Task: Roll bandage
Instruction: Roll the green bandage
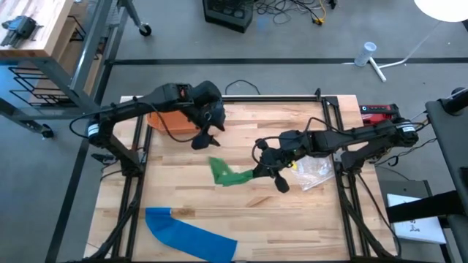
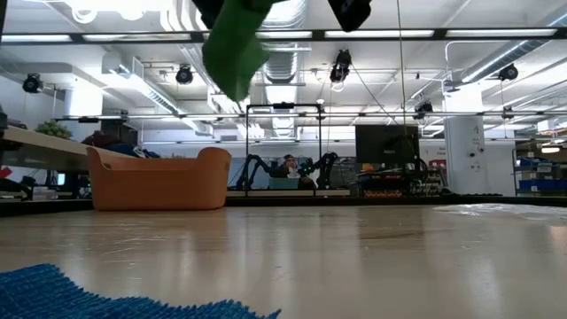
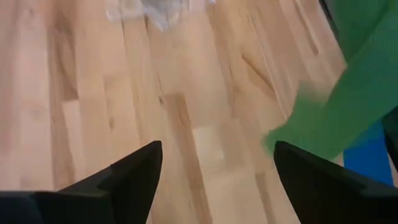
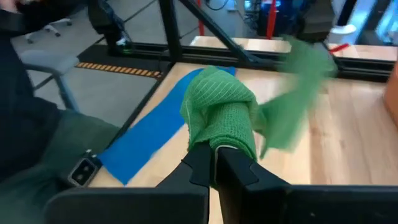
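Both arms are working mid-roll: right gripper jaws pinching green bandage, tail dangling; left gripper jaws spread, needing that tail.

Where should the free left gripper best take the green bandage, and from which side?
Probably the loose tail of the green bandage, which hangs free above the table. The right gripper already pinches the bunched end, so the open left gripper, just beyond that tail, should close across the flat strip from its own side.
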